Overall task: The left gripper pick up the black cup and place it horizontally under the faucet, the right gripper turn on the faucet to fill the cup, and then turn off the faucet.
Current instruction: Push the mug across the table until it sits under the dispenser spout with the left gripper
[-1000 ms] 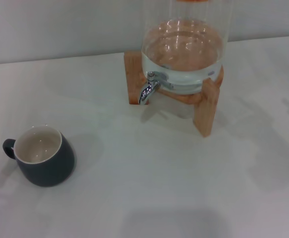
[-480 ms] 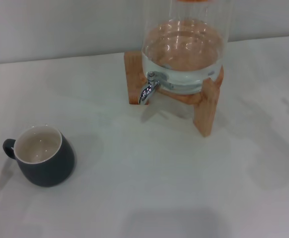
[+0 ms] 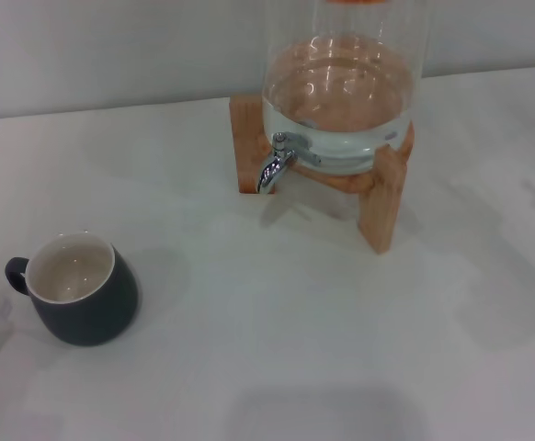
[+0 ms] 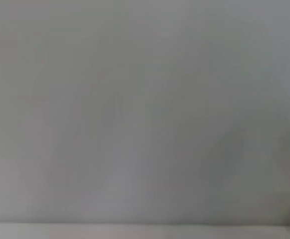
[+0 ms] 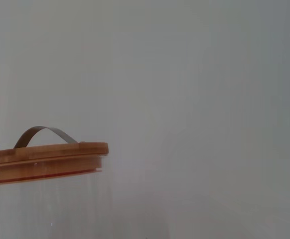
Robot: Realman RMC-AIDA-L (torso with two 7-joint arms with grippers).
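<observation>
Cup first: one black cup [image 3: 82,299] stands upright on the white table [image 3: 277,349], nearest to me and off to the robot's left, its cream inside bare and its small loop handle turned toward the left edge. I count one of everything: one cup, one jar, one tap, one stand, one lid. No brand, label or writing can be read on any of them.

Farther back, well apart from the cup, one chrome faucet [image 3: 273,165] curves down from the base of a big clear glass jar [image 3: 341,92] that holds water in its lower part. The jar sits on a crossed wooden stand [image 3: 382,197], and the table under the spout is bare.

From the right wrist view, the jar's wooden lid [image 5: 45,155] with a thin metal strap handle [image 5: 45,133] shows against a plain wall.

Neither the left gripper nor the right gripper shows in any view, so I cannot tell how their fingers stand or whether they hold anything; the left wrist view shows only a plain grey surface.
</observation>
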